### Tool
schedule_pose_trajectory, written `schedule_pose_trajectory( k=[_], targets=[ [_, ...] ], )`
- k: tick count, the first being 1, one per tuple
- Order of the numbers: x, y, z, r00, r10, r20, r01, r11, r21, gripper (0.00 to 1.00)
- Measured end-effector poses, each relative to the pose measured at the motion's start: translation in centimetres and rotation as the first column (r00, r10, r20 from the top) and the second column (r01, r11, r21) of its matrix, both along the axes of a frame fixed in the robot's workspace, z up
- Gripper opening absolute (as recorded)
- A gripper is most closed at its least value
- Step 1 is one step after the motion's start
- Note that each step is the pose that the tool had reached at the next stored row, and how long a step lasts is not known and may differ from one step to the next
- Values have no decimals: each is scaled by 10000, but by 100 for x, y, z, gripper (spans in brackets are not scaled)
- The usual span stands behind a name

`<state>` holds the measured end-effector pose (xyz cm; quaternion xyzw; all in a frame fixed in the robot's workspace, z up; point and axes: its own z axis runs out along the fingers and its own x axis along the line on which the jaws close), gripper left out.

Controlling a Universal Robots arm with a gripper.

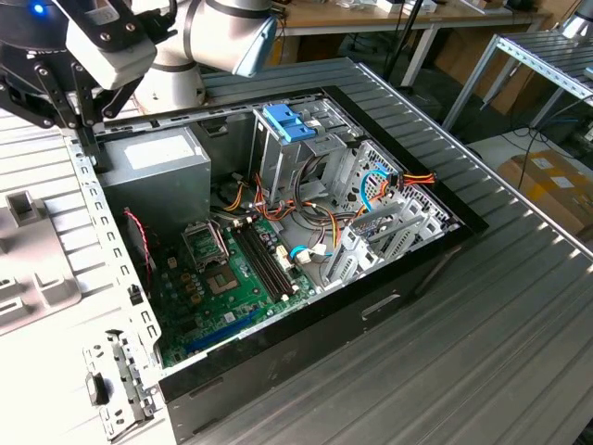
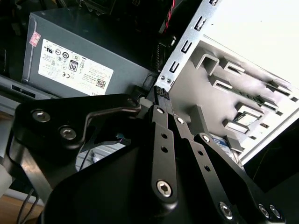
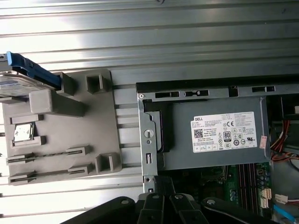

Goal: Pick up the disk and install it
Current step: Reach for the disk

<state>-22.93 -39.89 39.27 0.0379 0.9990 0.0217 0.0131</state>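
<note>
The disk (image 3: 21,77) lies at one end of a grey holder block (image 3: 60,130) in the first wrist view. It is a grey drive with a blue end tab, and part of it runs past the picture's edge. My gripper (image 1: 88,134) hangs above the case's rim beside the power supply (image 1: 157,171), toward the exterior view's left. Its black fingers (image 2: 159,109) meet at the tips with nothing between them. In the first wrist view the gripper (image 3: 163,198) is well apart from the disk.
An open computer case (image 1: 306,334) lies on a ribbed metal table (image 1: 482,352), with the motherboard (image 1: 222,287), cables and a drive cage (image 1: 278,158) topped by a blue plastic part (image 1: 289,120). The holder block (image 1: 28,250) sits outside the case at the exterior view's left.
</note>
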Motion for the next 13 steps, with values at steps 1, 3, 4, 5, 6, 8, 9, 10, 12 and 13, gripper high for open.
schedule_pose_trajectory(
  k=[1, 3, 4, 5, 6, 8, 9, 10, 12, 13],
  targets=[
    [-13, 0, 0, 10000, 0, 0, 0, 10000, 0, 11],
    [-37, 0, -1, 10000, 1, 0, -1, 10000, 1, 11],
    [-49, 0, -1, 10000, 1, 0, -1, 10000, 1, 11],
    [-56, 0, -1, 10000, 0, 0, 0, 10000, 0, 11],
    [-63, 0, -1, 10000, 0, 0, 0, 10000, 0, 11],
    [-81, 0, -2, 10000, 1, 0, -1, 10000, 1, 11],
    [-93, 0, -3, 10000, 1, 0, -1, 10000, 0, 11],
    [-101, 0, -3, 10000, 0, 0, 0, 10000, 0, 11],
    [-117, 0, -3, 10000, 1, 0, -1, 10000, 1, 11],
    [-135, 0, -4, 10000, 0, 0, 0, 10000, 0, 11]
  ],
)
